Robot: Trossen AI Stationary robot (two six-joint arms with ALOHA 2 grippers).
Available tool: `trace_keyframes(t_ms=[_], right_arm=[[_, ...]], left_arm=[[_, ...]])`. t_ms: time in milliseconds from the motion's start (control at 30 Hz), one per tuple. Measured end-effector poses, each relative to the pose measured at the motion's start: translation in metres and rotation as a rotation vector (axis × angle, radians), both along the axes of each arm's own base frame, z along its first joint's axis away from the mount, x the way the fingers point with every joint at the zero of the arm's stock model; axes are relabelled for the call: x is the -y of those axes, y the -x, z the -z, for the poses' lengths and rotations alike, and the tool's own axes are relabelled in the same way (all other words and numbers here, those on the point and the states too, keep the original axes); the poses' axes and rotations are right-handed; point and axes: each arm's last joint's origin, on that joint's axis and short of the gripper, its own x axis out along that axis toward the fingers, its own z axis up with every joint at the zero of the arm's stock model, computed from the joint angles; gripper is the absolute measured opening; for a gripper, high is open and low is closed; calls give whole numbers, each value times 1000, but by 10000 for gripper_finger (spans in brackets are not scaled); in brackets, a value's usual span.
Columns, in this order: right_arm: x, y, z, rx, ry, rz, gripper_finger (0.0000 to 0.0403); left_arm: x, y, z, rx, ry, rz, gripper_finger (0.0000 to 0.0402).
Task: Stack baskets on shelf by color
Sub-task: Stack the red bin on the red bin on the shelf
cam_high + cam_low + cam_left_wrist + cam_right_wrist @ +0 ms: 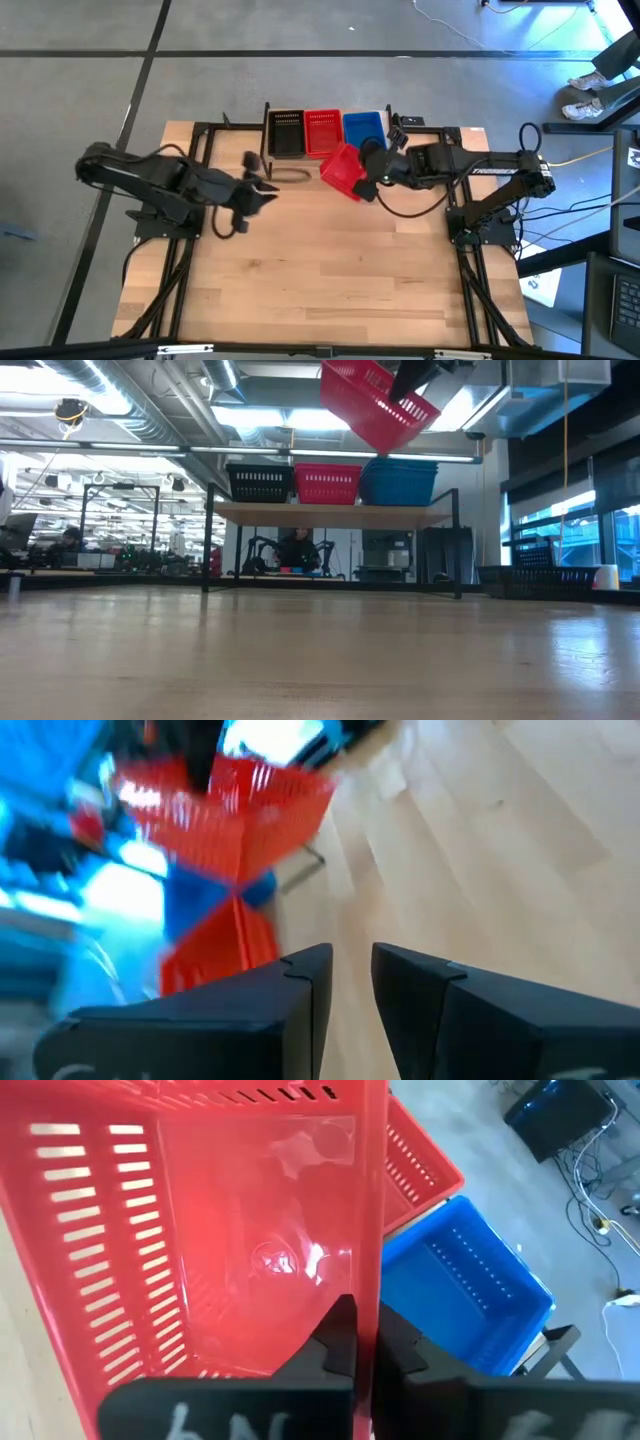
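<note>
- Right gripper (366, 186) clamped on tilted red basket (342, 170), aloft near shelf (335, 512) at table's far edge.
- Left gripper (268, 190) slightly parted, holding nothing, left of centre.

In the low view the tilted red perforated plastic basket (375, 402) is cut off by the top edge, and the dark right gripper (415, 375) pinching its rim shows only as a sliver there. The left wrist view is smeared: the red basket (225, 815) at upper left and the colours below it blur together. In the right wrist view the held red basket (200, 1230) runs off the left edge, and the blue perforated plastic basket (465, 1285) sits half hidden behind it.
</note>
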Motion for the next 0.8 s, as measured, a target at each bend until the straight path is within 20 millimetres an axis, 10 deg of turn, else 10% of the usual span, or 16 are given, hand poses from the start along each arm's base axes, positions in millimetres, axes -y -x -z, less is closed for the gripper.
trace_keyframes(t_ms=[800], right_arm=[[0, 0, 0, 17, -18, 18, 0]], left_arm=[[-9, -108, 35, -25, -531, 149, 69]])
